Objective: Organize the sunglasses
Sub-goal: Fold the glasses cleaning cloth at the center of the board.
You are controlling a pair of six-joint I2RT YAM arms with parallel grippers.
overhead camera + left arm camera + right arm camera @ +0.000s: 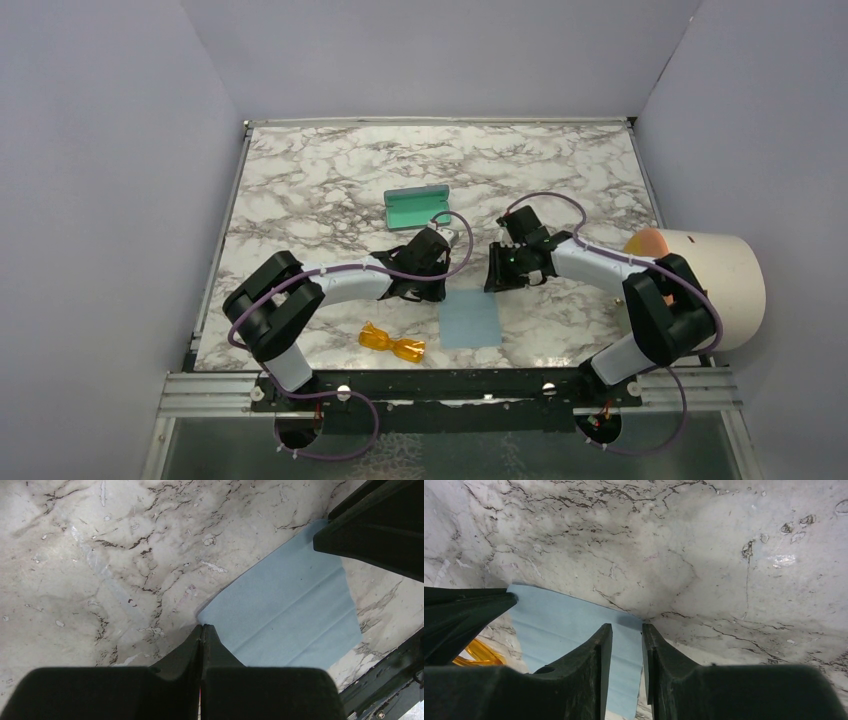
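— How did the fingers stand?
— The left gripper [202, 628] was pressed fully closed, its tip right at one far corner of the light blue cloth [290, 610]. Whether a bit of cloth was nipped in there, the pictures did not show. The right gripper [626, 627] had a narrow gap between its fingers. It was poised at the cloth's other far corner and gripped nothing that could be seen.
— And the sunglasses?
— The sunglasses [392, 343] lay folded on the marble table [320, 170] near its front edge, just left of the cloth. They were apart from both grippers, and neither touched them.
— The case?
— The case [416, 208] sat open further back, teal inside up, with no sunglasses in it and well apart from them.
— So how far along was the job?
— Barely begun, by the look of it. Both arms were busy at the cloth. Picking up the sunglasses, laying them in the case and closing it all seemed left to do
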